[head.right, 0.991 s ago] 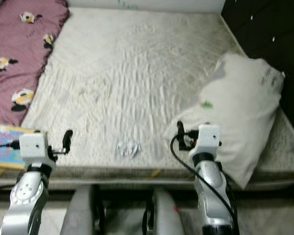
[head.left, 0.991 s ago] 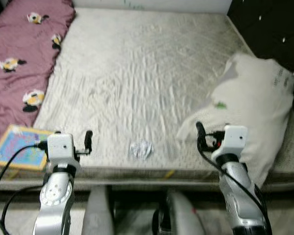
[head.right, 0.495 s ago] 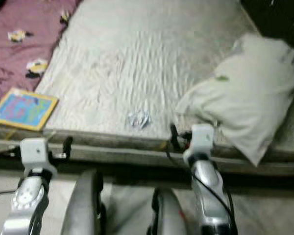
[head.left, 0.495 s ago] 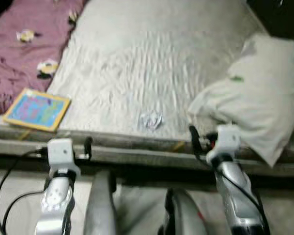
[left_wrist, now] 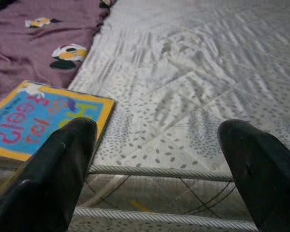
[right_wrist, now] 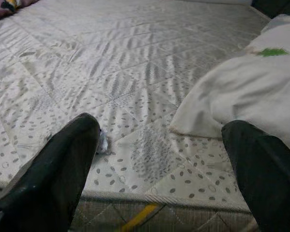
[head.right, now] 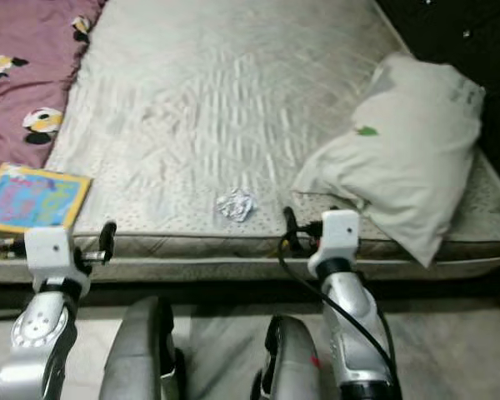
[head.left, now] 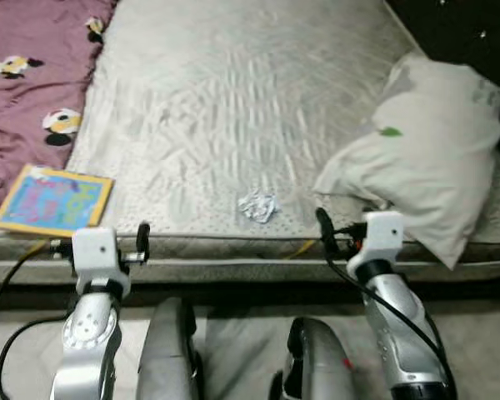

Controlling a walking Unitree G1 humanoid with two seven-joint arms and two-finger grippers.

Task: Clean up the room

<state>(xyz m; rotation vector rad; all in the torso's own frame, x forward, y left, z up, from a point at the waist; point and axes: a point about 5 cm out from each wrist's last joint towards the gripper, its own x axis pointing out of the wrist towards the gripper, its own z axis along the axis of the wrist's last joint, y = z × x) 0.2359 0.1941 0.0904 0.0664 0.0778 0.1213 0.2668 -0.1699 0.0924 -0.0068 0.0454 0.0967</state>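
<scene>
Listing what lies on and before the mattress, each placed from its near edge.

Mattress (head.left: 233,92): pale quilted top with a dotted, piped border; it carries everything below.
Wad (head.left: 257,206): small crumpled white scrap, on the mattress just behind the near edge, about midway along it; lies loose, touching nothing else.
Book (head.left: 53,200): flat, yellow-bordered blue cover, at the near-edge corner on the robot's left; one side sits against the blanket.
Blanket (head.left: 25,92): maroon with cartoon prints, bunched along the mattress's left side, running back from the near edge.
Pillow (head.left: 429,150): white, with a small green mark, slumped on the right side; its lower corner overhangs the near edge.
Left gripper (left_wrist: 157,166): held in front of the near edge, between book and wad but nearer the book; fingers (left_wrist: 53,179) spread wide, nothing between them.
Right gripper (right_wrist: 159,166): held in front of the near edge, between wad and pillow; fingers (right_wrist: 53,169) spread wide, nothing between them; the wad peeks past one fingertip in the right wrist view.
Floor (head.left: 233,333): pale, below the near edge, with the robot's grey legs over it.
</scene>
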